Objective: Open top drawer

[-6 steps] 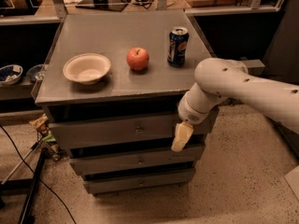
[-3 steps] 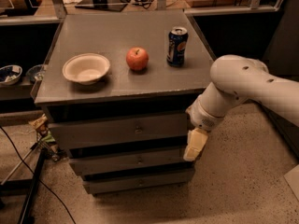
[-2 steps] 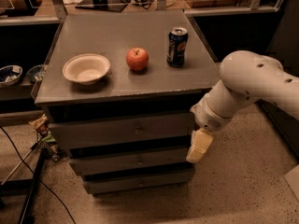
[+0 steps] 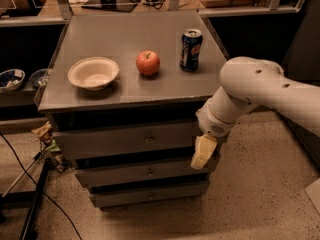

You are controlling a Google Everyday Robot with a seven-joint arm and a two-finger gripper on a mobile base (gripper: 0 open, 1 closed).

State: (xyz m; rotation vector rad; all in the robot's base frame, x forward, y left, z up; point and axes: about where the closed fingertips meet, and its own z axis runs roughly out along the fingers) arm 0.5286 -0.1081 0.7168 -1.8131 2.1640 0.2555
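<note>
A grey metal cabinet (image 4: 125,34) with a flat top stands on a speckled floor. The top drawer (image 4: 115,141), a wide grey flat-fronted drawer, is the uppermost of three stacked fronts on the cabinet's near face, just under a dark gap below the cabinet top. It looks shut. Its small round metal knob (image 4: 148,139) sits at the middle of the front. Beneath it lie the shorter middle drawer (image 4: 125,174) and the bottom drawer (image 4: 145,194), each with a similar knob.

The white robot arm (image 4: 260,91) reaches in from the cabinet's right side and bends down at the cabinet's front right corner. Its cream-coloured gripper (image 4: 202,152) hangs pointing downward in front of the right end of the top drawer, its tip level with the front of the middle drawer and well to the right of the knob. It has hold of nothing that shows, and how wide it stands cannot be told from this angle.

On the cabinet top stand a shallow off-white bowl (image 4: 93,73) towards the left, a red apple (image 4: 148,63) near the centre and a dark blue soda can (image 4: 191,49), upright, towards the right. Left of the cabinet, a blue-and-white dish (image 4: 11,78) rests on a low shelf, and black cables (image 4: 20,176) trail over the floor.
</note>
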